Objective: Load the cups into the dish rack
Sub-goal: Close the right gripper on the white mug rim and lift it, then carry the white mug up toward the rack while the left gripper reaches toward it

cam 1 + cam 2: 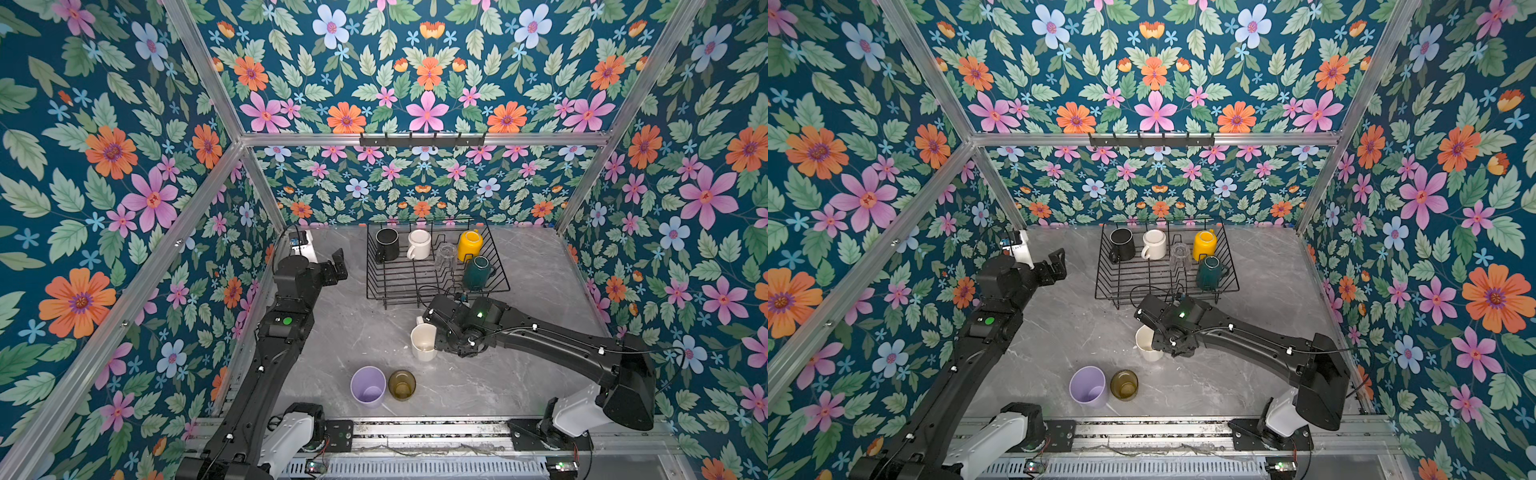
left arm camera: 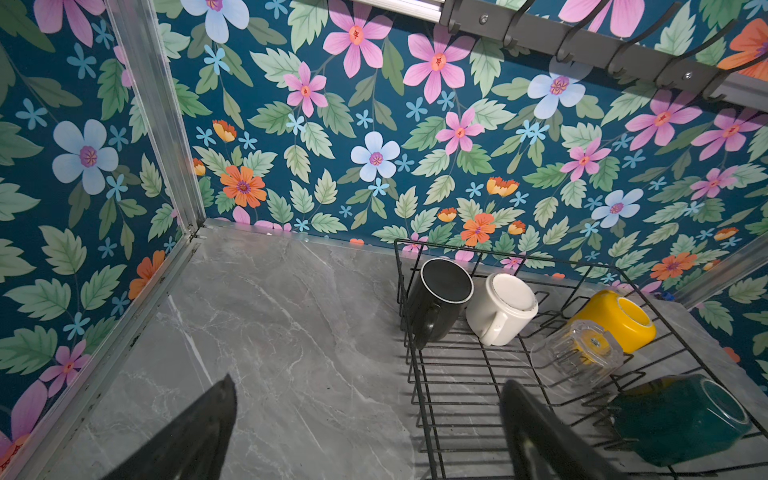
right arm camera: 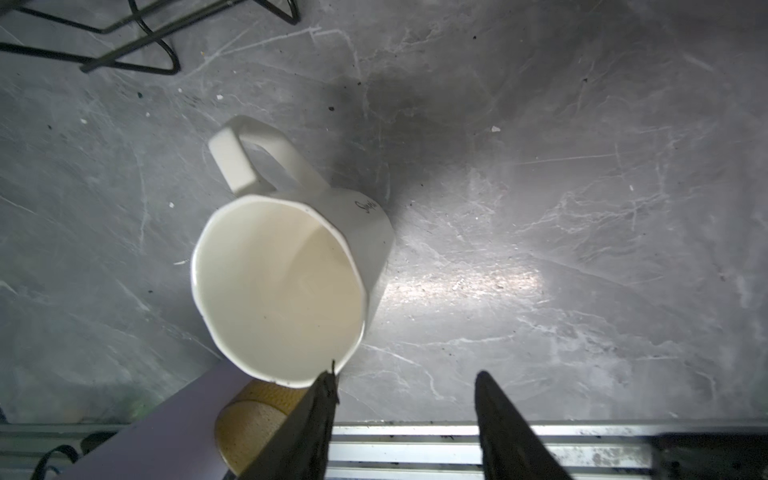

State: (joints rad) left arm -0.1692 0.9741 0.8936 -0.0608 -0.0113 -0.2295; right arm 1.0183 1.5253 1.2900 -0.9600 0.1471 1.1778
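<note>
While 5 cups already sit in the dish rack [image 1: 367, 266], 3 wait on the table [image 1: 540, 365].
My right gripper [image 3: 415, 415] hangs over the tall white mug [image 1: 423, 341], jaws apart, 1 finger at its rim, nothing held. My left gripper [image 2: 370, 424], spread wide and empty, hovers beside the rack's left wall. The lilac tumbler [image 1: 368, 384] and olive glass [image 1: 402, 384] stand side by side near the front rail [image 1: 436, 428]. The rack's near-left rows look free.

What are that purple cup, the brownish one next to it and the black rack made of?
Lilac tumbler: probably matte plastic, opaque, no shine. Olive-amber glass: tinted glass apparently, see-through. Dish rack: thin black-coated metal wire, likely.
</note>
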